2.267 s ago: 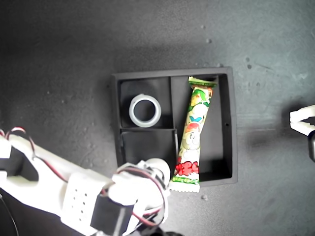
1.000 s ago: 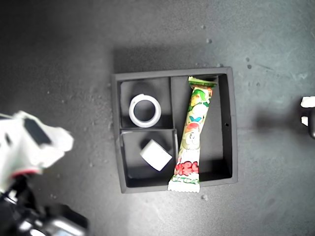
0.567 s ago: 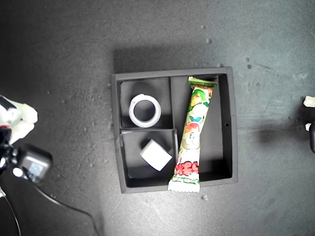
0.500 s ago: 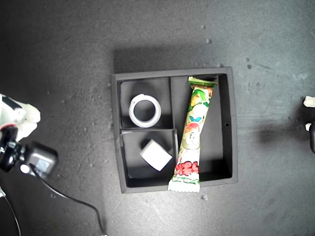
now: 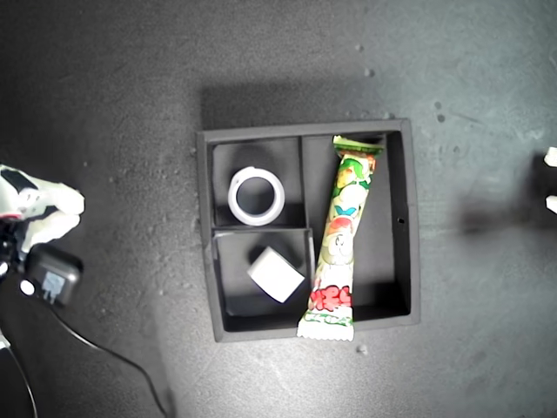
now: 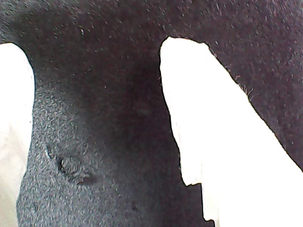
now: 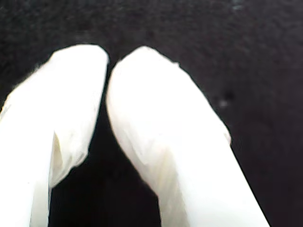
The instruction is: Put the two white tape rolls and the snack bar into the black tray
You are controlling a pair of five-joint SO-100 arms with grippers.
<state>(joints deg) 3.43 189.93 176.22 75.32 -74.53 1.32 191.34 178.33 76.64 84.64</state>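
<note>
With both tape rolls and snack bar inside black tray, task looks done. My first gripper gapes empty, my second gripper is closed empty; next, just park.

Tape rolls, snack bar (tilted) in tray

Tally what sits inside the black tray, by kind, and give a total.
White tape rolls: 2, the wide ring and the smaller roll.
Snack bar: 1, one crimped end over the black tray wall.
Total: 3.
</note>
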